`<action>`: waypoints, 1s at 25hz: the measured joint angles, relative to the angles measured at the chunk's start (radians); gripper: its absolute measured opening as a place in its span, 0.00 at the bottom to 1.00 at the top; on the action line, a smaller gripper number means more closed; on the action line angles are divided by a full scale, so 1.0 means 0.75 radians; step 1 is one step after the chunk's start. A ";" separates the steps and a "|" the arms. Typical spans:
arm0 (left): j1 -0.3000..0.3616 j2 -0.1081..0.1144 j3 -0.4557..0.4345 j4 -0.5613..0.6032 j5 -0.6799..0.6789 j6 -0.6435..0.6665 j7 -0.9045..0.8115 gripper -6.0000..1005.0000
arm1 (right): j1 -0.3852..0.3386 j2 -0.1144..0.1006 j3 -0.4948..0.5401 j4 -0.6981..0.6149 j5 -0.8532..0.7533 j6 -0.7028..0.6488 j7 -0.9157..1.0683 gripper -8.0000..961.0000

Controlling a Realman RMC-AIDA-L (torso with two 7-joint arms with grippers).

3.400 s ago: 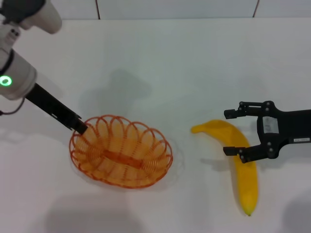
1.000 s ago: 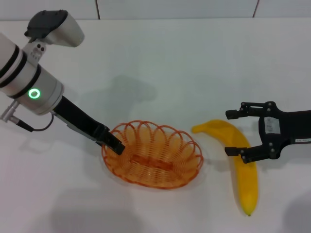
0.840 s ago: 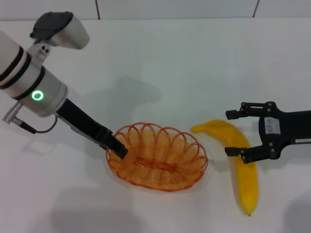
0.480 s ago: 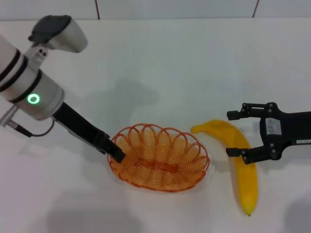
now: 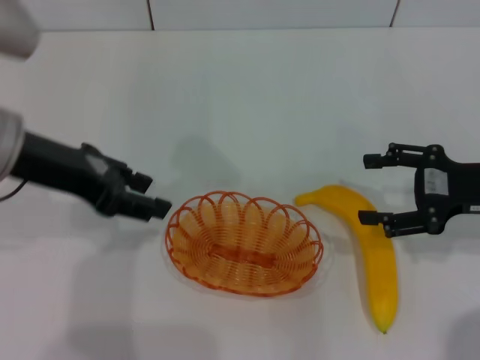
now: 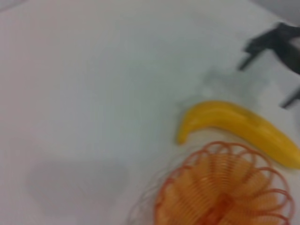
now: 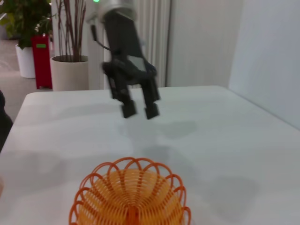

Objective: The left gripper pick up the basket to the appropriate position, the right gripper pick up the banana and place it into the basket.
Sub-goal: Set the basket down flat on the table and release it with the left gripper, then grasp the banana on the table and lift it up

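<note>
The banana [image 5: 367,247] lies flat on the white counter [image 5: 270,97], toward its near edge and right of the middle, with its blunt stem end turned to the basket [image 5: 244,242] and its greenish tip pointing at the near edge. It looks firm, smooth and unpeeled, probably light enough for one claw, but its curved skin may slip or roll under a pinch taken too near either end; the thick middle of the curve, gripped across its width, seems the safest hold, and gently, since hard pressure would bruise it. The basket sits just beside it on the left, a narrow gap between its looped orange rim and the stem end. It is empty, upright and resting on the counter. Being thinly woven, it is likely very light and slightly springy, so it may skid when the fruit is lowered in. The right claw [image 5: 381,189] hangs just beyond the banana's upper curve toward the counter's right edge, jaws spread wide and gripping nothing. The left claw [image 5: 148,194] is just off the basket's left rim, clear of it, its two fingers a little apart and empty.
</note>
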 joint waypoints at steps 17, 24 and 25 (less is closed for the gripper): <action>0.297 0.000 -0.306 -0.834 -0.633 -0.056 1.417 0.67 | -0.080 -0.028 0.046 -0.008 0.138 -0.068 0.002 0.92; 0.240 0.010 -0.415 -1.048 -0.539 -0.058 1.538 0.76 | -0.089 -0.030 0.049 -0.010 0.137 -0.075 0.018 0.92; 0.233 0.010 -0.416 -1.049 -0.514 -0.057 1.535 0.78 | -0.094 -0.030 0.048 -0.012 0.133 -0.082 0.031 0.92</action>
